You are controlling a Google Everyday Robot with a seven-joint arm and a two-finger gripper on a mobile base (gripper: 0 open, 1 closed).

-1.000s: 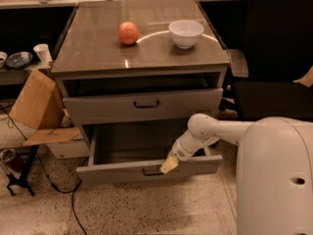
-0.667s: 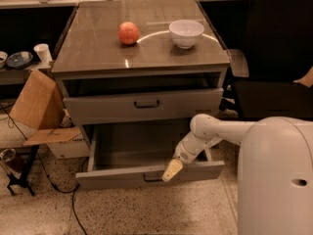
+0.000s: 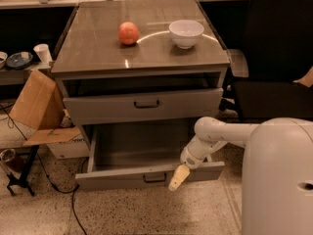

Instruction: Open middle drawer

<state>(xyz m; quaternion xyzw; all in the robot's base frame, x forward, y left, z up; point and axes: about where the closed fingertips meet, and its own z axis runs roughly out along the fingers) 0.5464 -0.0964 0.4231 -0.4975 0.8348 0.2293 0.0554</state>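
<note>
Your pincer (image 3: 178, 178), grip state untellable, sits at the middle drawer (image 3: 112, 179) front, right of its handle (image 3: 155, 178); pull straight, don't skew.

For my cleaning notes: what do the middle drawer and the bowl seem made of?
Middle drawer, with the gripper at its front: probably painted metal, judging by its flat, matte grey faces. Bowl: likely glazed ceramic, perhaps plastic; smooth white with a soft shine.
</note>
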